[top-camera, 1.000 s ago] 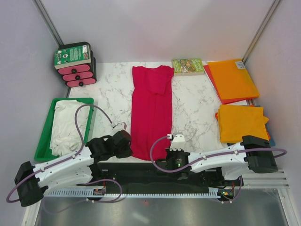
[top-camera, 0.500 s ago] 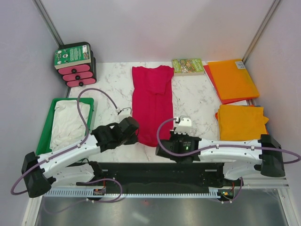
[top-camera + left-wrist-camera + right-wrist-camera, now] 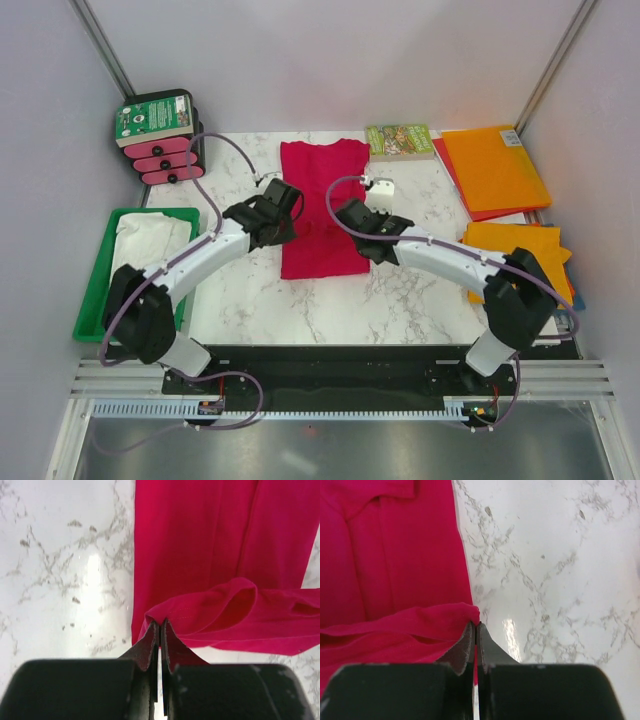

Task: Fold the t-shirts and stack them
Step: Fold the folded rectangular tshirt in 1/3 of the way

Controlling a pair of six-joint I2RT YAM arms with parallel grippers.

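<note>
The crimson red t-shirt (image 3: 322, 205) lies in the middle of the marble table, its near half lifted and doubled back over the far half. My left gripper (image 3: 283, 199) is shut on the hem corner at the shirt's left edge (image 3: 165, 617). My right gripper (image 3: 351, 213) is shut on the hem corner at the right edge (image 3: 470, 614). Both hold the hem above the flat cloth. A white t-shirt (image 3: 140, 262) lies crumpled in the green tray (image 3: 93, 300). Orange t-shirts lie at the right, one folded at the back (image 3: 494, 168), one nearer (image 3: 515, 258).
A small green-covered book (image 3: 399, 140) lies at the back, right of the red shirt's collar. A black and pink stack of boxes (image 3: 160, 137) stands at the back left. Grey walls close the sides and back. Bare marble (image 3: 300, 300) lies in front.
Both grippers have carried the red shirt's near hem from the front edge towards the back, folding the shirt over itself. The arms have stretched far forward over the table.
</note>
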